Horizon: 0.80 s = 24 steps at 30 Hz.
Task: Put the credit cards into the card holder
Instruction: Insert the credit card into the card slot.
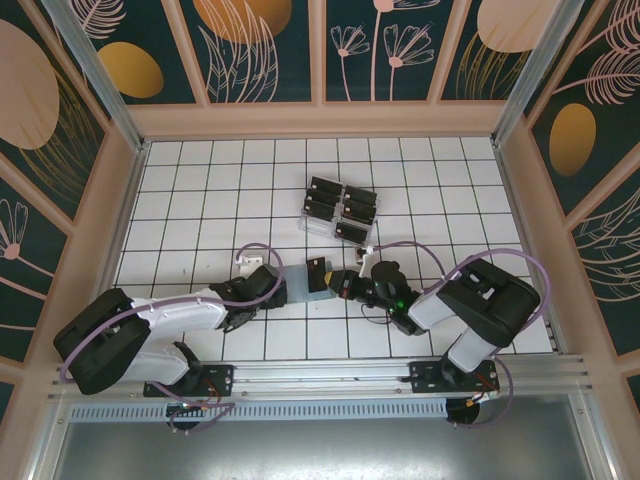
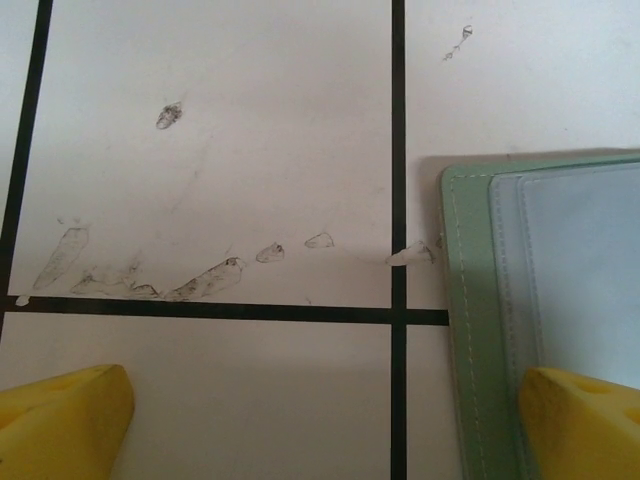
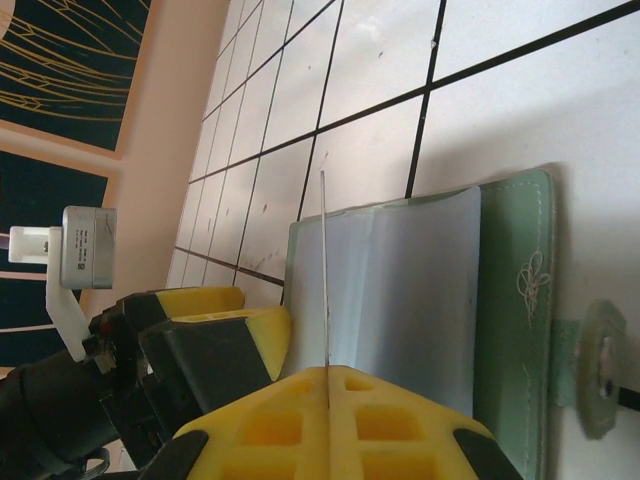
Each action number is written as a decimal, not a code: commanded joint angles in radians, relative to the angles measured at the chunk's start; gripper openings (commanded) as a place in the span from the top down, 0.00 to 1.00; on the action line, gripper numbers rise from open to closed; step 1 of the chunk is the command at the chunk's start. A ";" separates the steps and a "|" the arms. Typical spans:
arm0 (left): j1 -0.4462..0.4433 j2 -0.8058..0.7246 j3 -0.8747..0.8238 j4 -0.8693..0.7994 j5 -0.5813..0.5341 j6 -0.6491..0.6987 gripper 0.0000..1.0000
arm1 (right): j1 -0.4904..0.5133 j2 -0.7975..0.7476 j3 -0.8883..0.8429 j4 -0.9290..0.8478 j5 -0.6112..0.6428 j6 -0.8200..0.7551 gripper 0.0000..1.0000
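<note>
The top camera looks steeply down from above and behind the arms, far enough off to take in the whole counter (image 1: 200,200). The left wrist camera faces almost straight down, very close over the tiles, with its own fingertips (image 2: 60,420) at the bottom corners. The right wrist camera, rolled sideways, looks low and close across the counter, meeting the card (image 3: 324,270) edge-on. All three views share the holder (image 1: 318,290).
</note>
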 commanded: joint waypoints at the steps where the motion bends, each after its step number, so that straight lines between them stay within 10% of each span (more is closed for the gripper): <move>1: -0.002 0.028 -0.034 -0.022 0.000 -0.031 0.01 | 0.011 0.027 0.025 0.075 0.012 0.014 1.00; 24: -0.002 0.018 -0.060 -0.014 0.006 -0.042 0.01 | 0.036 0.219 0.042 0.283 -0.013 0.100 1.00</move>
